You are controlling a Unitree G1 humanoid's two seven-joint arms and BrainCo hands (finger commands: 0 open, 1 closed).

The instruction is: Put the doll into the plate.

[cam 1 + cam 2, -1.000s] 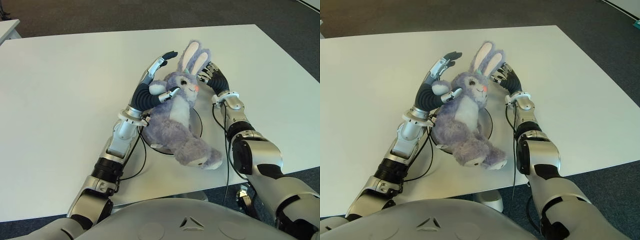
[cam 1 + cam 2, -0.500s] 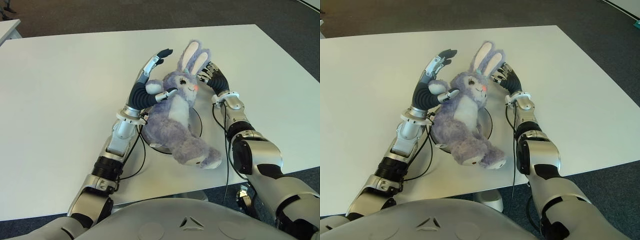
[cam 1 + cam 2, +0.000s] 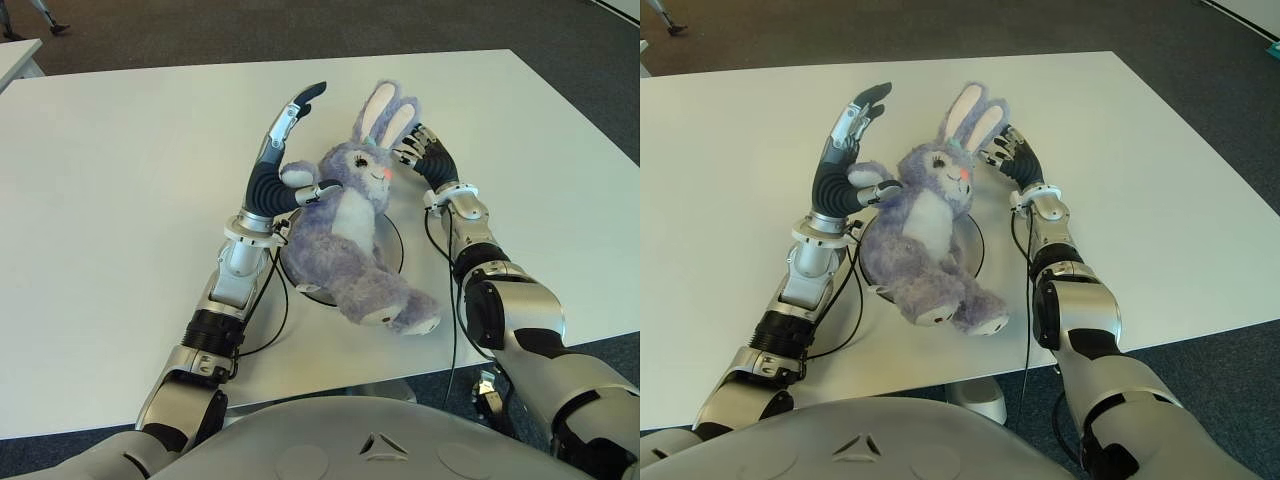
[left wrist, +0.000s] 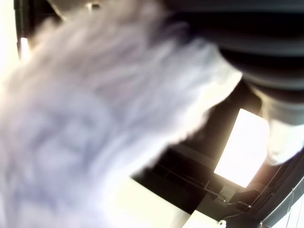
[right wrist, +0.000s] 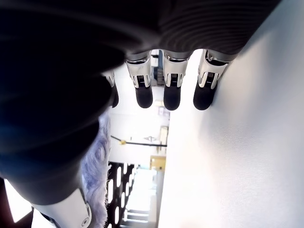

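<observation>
The left hand [image 3: 283,150] stands left of centre in the left eye view, fingers [image 3: 300,100] stretched up and spread, holding nothing; its thumb lies against the doll's near paw, and its own wrist view shows blurred fur pressed close. Just right of it, at the middle of the frame, the doll [image 3: 357,225], a purple plush rabbit with a white belly and 2 pink-lined ears, lies on its back across the plate [image 3: 396,245], a pale shallow dish whose rim shows on both sides of the body. The doll's head points to the upper part of the frame and its 2 feet hang past the plate's lower rim toward the bottom right. Right of the ears, the right hand [image 3: 428,157] sits close beside the doll's head, its fingers [image 5: 171,90] loosely curved with bare gaps under the tips, gripping nothing. Everything stands on the white table [image 3: 120,200] filling most of the frame.
</observation>
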